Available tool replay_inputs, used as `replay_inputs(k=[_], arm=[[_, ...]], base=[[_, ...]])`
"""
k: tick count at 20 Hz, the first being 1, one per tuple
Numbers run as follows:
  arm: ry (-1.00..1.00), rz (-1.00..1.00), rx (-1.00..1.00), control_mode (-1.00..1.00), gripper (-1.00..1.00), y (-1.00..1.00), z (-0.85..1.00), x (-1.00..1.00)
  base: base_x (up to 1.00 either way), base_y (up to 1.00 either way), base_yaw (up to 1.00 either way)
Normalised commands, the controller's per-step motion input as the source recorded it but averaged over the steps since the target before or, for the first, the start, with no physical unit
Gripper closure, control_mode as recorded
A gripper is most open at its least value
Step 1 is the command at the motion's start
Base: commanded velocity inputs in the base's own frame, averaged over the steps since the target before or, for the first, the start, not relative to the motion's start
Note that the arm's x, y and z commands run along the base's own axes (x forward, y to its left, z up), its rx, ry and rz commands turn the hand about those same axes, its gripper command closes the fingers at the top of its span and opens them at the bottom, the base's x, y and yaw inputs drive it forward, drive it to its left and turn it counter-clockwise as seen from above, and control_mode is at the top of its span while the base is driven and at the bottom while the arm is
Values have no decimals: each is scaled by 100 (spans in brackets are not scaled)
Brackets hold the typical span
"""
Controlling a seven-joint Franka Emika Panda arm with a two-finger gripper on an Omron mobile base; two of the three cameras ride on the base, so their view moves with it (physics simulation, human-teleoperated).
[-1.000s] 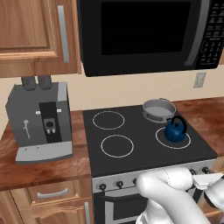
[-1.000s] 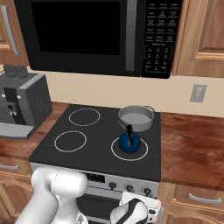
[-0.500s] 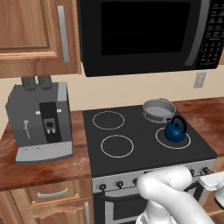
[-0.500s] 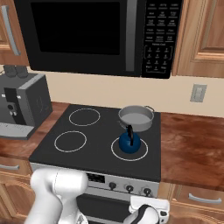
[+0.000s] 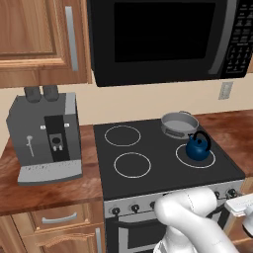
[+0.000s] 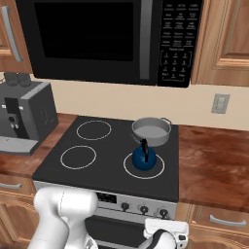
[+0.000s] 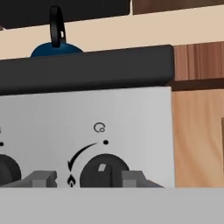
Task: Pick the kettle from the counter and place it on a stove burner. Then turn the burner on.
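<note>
The dark-blue kettle [image 5: 198, 147] [image 6: 144, 156] stands upright inside the front right stove burner [image 5: 181, 157] [image 6: 128, 168], a white ring on the black cooktop. From the hand view its top and black handle [image 7: 54, 49] peek over the cooktop edge. My gripper [image 7: 87, 178] is low at the stove's front panel, at the rightmost knob [image 7: 104, 168]. Its two fingertips [image 7: 133, 178] sit on either side of that knob, closed in on it. The reddish-brown counter [image 5: 232, 128] [image 6: 209, 165] lies right of the stove.
A grey metal pot [image 5: 179, 123] [image 6: 151, 130] sits on the back right ring, just behind the kettle. A grey coffee machine [image 5: 44, 133] [image 6: 24, 116] stands on the left counter. A black microwave [image 5: 163, 39] hangs above. More knobs [image 6: 125, 206] line the front panel.
My jaws have closed from wide open down onto the rightmost knob. The hand shifted a little at the stove front. The kettle and pot have not moved.
</note>
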Motion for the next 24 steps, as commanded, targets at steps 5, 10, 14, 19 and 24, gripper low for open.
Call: replay_inputs(k=[5, 10, 14, 19, 24], arm=[[0, -7, 0, -100, -100, 0, 0, 0], [0, -6, 0, -100, 100, 0, 0, 10], [0, -1, 0, -100, 100, 0, 0, 5], [0, 0, 0, -100, 100, 0, 0, 0], [0, 0, 0, -100, 100, 0, 0, 0]], base=[[0, 0, 0], [0, 0, 0], [0, 0, 0], [0, 0, 0], [0, 0, 0]])
